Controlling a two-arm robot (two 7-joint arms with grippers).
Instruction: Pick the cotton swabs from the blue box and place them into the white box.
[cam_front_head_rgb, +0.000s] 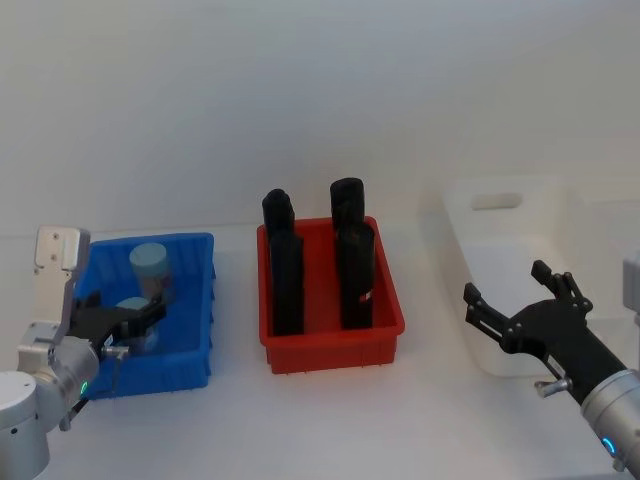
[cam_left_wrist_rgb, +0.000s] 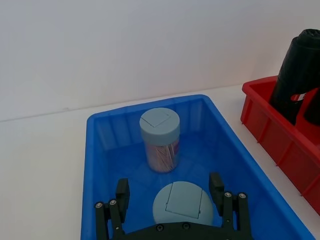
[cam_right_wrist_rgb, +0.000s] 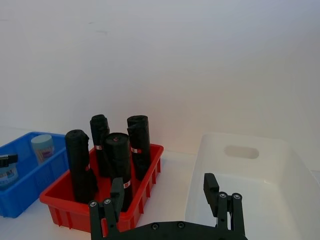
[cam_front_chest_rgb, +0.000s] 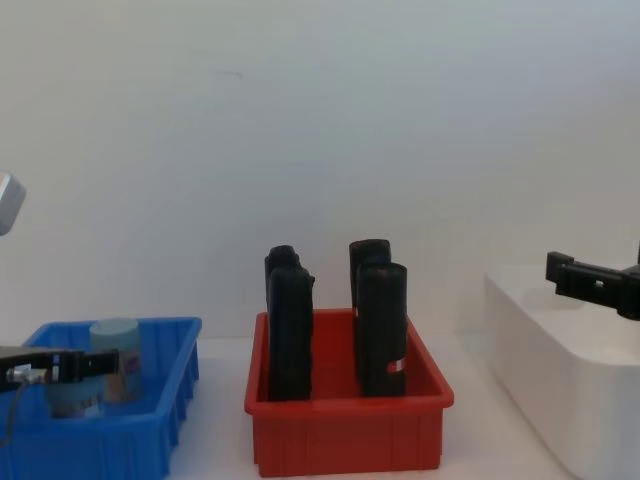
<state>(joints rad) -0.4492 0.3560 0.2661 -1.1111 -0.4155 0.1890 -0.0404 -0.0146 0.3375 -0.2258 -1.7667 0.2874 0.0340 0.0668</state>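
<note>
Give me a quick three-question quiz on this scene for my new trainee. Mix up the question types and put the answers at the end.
1. How many cotton swab jars stand in the blue box?
2. True or false: the red bin holding the black rolls sits between the blue box and the white box.
3. The open left pincer straddles: A) the nearer jar B) the black rolls C) the red bin.

Key:
1. Two.
2. True.
3. A. The right pincer hovers open by the white box.
</note>
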